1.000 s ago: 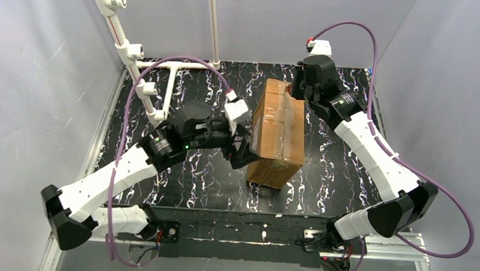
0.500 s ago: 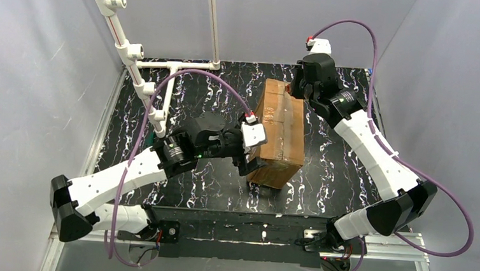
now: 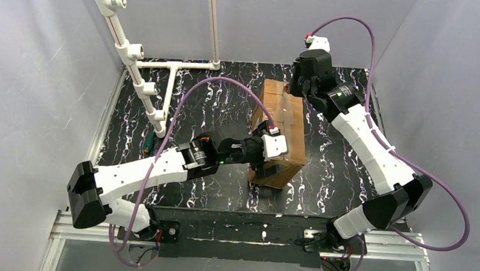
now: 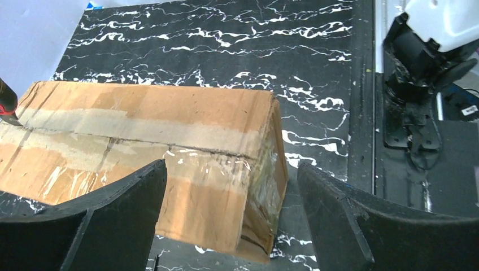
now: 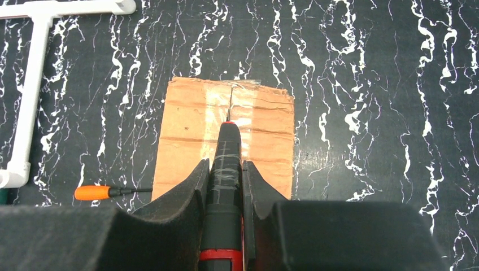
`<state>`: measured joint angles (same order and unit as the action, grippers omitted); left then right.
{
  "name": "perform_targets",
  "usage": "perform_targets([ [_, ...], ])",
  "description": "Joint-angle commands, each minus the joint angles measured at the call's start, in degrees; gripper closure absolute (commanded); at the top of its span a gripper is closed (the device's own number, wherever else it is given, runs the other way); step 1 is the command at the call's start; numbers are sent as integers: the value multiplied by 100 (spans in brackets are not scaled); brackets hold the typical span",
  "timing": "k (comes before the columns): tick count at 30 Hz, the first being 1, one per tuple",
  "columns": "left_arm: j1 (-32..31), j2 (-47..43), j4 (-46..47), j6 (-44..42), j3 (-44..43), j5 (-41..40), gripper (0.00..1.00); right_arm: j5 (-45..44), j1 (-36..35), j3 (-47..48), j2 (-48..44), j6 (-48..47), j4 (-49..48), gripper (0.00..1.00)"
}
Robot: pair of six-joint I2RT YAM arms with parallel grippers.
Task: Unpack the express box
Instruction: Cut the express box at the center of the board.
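Note:
The express box [image 3: 280, 129], a long brown carton with glossy tape along its top seam, lies lengthwise on the black marbled table. My left gripper [image 3: 267, 169] is open at the box's near end. In the left wrist view its fingers [image 4: 121, 214] straddle the near corner of the express box [image 4: 147, 135] without touching it. My right gripper [image 3: 296, 88] hangs over the far end, shut on a black-and-red cutting tool [image 5: 225, 169]. The tool's thin tip rests on the taped seam of the express box [image 5: 186, 135].
A white pipe frame [image 3: 144, 84] stands at the back left of the table. An orange-handled tool [image 5: 93, 192] lies on the table left of the box. The table's near edge and black base rail [image 3: 231, 221] lie just behind the left gripper.
My left arm has swung right and toward the near edge, carrying its open gripper from the box's left side to its near end. The right gripper shifted slightly over the far end.

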<state>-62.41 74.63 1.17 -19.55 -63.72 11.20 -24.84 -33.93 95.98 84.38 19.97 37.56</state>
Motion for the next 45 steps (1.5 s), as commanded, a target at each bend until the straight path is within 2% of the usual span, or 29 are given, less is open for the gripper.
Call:
perform_targets([
  [1,-94,230,509,-90,-16,-380,17,32,-137,330,140,185,638,99],
  [5,-103,304,745,-158,250,-500,17,-93,-296,524,175,275,857,99],
  [17,-101,303,1216,36,668,-1822,31,-70,-315,383,187,249,992,99],
  [20,-96,273,1227,79,749,-1844,32,-130,-316,215,128,246,937,99],
  [26,-101,223,1254,192,804,-1860,32,-126,-342,602,105,293,1238,99],
  [39,-100,128,1254,327,884,-1927,33,-264,-420,639,-41,236,1264,99],
  [41,-101,145,1250,311,857,-1922,33,-258,-426,704,97,272,1572,99],
  [45,-100,83,1245,318,895,-1902,33,-234,-465,458,-142,254,1166,99],
])
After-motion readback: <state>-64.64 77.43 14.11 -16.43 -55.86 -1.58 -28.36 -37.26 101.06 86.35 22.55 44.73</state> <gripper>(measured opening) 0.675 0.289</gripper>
